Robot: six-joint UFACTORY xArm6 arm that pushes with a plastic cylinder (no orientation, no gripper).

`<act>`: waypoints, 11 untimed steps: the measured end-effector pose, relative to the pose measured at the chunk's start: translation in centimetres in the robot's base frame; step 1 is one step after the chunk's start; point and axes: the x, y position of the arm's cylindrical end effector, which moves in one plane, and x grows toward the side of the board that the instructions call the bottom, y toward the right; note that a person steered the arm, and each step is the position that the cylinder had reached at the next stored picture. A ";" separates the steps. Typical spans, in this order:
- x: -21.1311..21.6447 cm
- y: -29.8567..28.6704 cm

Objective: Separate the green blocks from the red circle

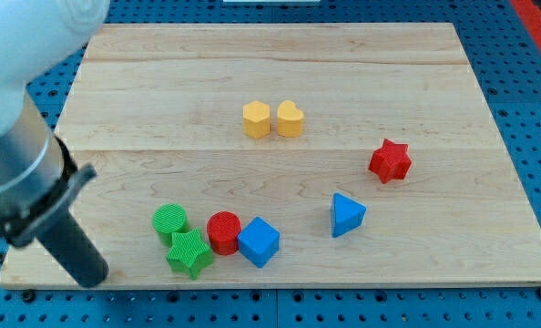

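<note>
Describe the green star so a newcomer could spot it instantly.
Look along the wooden board's bottom edge, left of centre, where four blocks cluster. The green star is the lowest, below the green circle and touching the red circle's left; it alone has points.

Wooden board carrying eight blocks. Centre top: yellow hexagon beside yellow heart; right: red star, blue triangle. Bottom cluster: green circle, green star, red circle, blue cube.
</note>
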 end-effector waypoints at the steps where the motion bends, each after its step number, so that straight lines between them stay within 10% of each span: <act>1: 0.1 1.4; 4: -1.0 18.4; 11: -5.7 12.8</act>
